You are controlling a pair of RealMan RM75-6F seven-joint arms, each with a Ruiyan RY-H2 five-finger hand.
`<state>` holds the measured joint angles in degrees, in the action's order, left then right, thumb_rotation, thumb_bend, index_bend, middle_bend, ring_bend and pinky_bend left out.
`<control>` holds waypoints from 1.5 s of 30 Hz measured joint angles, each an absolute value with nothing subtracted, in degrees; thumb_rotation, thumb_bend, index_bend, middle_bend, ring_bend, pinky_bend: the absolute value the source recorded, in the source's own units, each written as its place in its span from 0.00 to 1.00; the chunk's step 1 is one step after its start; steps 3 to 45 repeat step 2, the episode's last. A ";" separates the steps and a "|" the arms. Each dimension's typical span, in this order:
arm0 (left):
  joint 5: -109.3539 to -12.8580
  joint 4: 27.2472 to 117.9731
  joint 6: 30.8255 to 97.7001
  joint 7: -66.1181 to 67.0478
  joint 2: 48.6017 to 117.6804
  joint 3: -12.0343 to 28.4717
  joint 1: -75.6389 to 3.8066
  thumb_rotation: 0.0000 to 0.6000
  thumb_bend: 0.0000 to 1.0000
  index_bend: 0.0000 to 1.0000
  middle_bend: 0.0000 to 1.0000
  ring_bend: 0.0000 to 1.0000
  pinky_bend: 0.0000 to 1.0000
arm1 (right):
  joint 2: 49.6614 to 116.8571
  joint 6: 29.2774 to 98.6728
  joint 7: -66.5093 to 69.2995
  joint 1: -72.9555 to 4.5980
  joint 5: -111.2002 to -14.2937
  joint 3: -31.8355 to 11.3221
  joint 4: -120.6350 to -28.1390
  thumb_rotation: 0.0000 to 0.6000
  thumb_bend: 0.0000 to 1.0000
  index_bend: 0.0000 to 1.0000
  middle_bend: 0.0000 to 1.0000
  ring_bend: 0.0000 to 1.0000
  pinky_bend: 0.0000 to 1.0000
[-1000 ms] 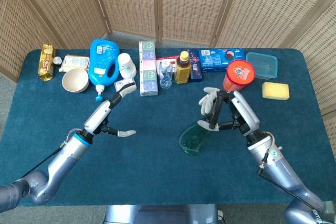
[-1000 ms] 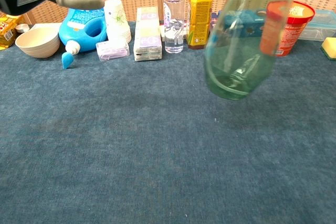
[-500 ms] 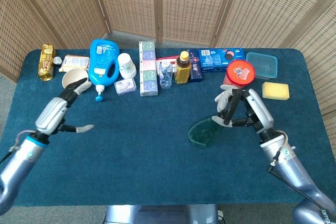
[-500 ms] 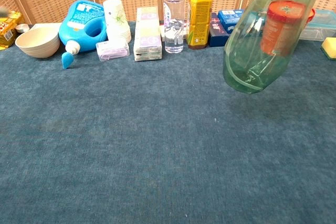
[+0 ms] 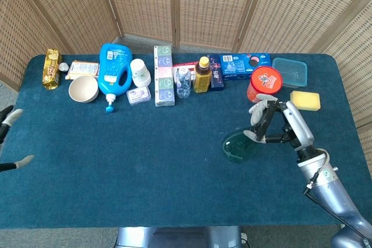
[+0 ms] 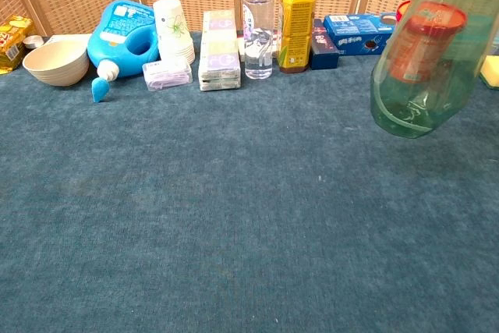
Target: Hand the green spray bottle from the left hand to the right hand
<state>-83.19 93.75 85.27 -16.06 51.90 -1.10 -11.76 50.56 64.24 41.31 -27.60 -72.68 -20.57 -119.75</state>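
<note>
1. The right hand [image 5: 278,125] grips the green spray bottle [image 5: 239,145] by its upper part, its fingers wrapped round the neck below the white spray head; the translucent green body hangs tilted down and toward the table's middle, its base clear of the blue tabletop [image 5: 145,161].
2. Over the last second the right hand has carried the bottle from near the middle of the tabletop toward the right edge. In the chest view the green body [image 6: 417,76] has slid from the centre of the picture to its right side, where it now overlaps the red snack tub [image 6: 425,33].
3. The left hand [image 5: 8,137] has pulled away from the bottle entirely and is almost out of the head view at the left edge of the tabletop. Only pale fingertips [image 5: 13,117] show there, apart from each other and holding nothing; the chest view no longer shows this hand at all.
4. The two hands are now well apart, and only the right one touches the bottle.
5. Judged from this, the handover itself looks complete: the bottle has passed to the right hand, and the left has released it and retreated.
6. Whether the right hand's hold is firm cannot be told for sure; the bottle's tilt suggests the weight hangs below the grip.
</note>
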 measured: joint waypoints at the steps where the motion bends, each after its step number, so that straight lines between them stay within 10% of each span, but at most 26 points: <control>1: -82.96 93.54 86.05 -16.38 51.76 -1.19 -10.92 1.00 0.00 0.00 0.00 0.00 0.00 | 50.56 64.42 40.88 -27.48 -72.74 -20.50 -119.84 1.00 0.42 0.71 0.77 0.43 0.18; 45: -82.66 93.18 87.08 -16.89 51.64 -1.29 -9.82 1.00 0.00 0.00 0.00 0.00 0.00 | 50.56 64.69 40.26 -27.33 -72.79 -20.41 -119.95 1.00 0.42 0.71 0.77 0.43 0.18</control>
